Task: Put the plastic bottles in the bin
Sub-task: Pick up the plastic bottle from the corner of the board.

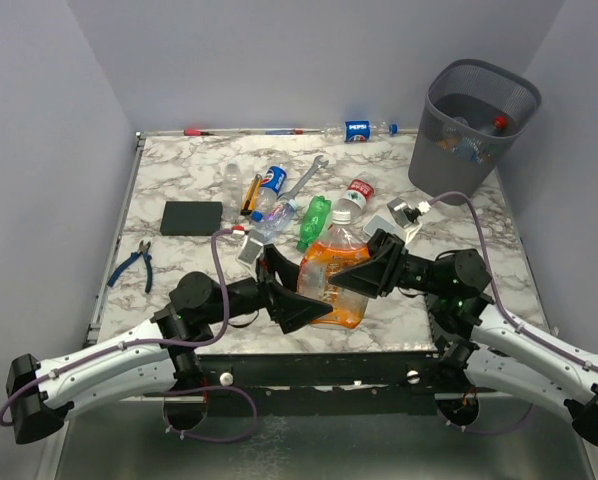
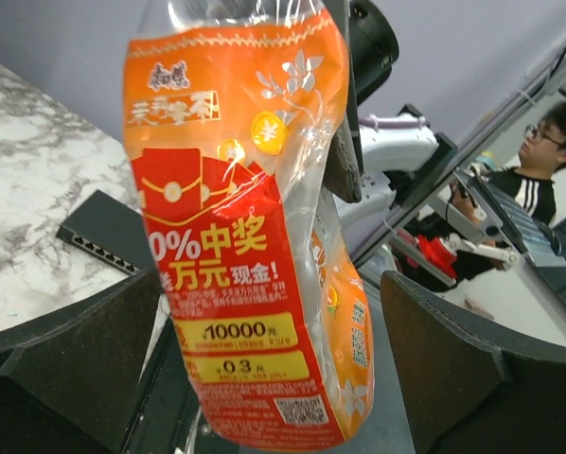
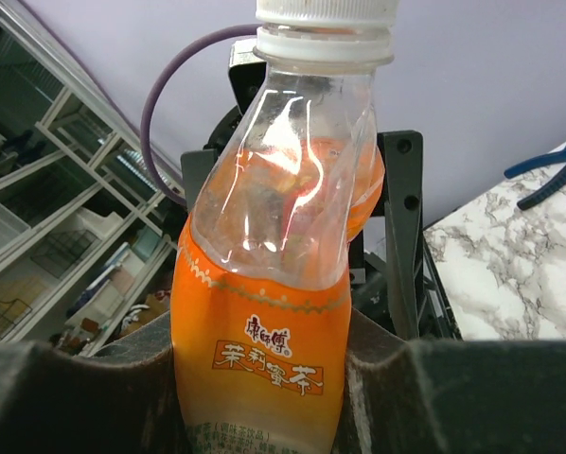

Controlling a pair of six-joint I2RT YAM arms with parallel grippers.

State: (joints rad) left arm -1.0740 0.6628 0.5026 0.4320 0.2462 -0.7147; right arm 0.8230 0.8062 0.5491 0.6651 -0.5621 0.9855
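The right hand point(image 3: 264, 402) is closed on the orange bottle point(image 1: 329, 262), a finger pressing in on each side of its labelled lower half. The bottle stands roughly upright, its white cap point(image 3: 326, 11) on top and its clear shoulder dented. It is lifted off the bench point(image 1: 179, 170) over the near edge, between the two arms.

The left hand point(image 1: 297, 288) is wide open around the same bottle. In the left wrist view its two dark fingers point(image 2: 84, 364) stand to either side of the bottle's base with a clear gap on both sides, so it grips nothing.

The bin point(image 1: 474, 130) stands at the far right corner of the bench, well apart from both hands. At least one bottle with a red cap point(image 1: 499, 122) lies inside it.

More bottles lie loose in the middle of the bench: a green one point(image 1: 314, 220), one with a blue label point(image 1: 270, 185), one with a red label point(image 1: 358, 190) and a clear one point(image 1: 232, 180). Another blue-labelled bottle point(image 1: 358, 130) lies at the far edge.

A wrench point(image 1: 304, 180) lies among them. A black block point(image 1: 192, 216) and blue-handled pliers point(image 1: 134, 262) sit to the left.
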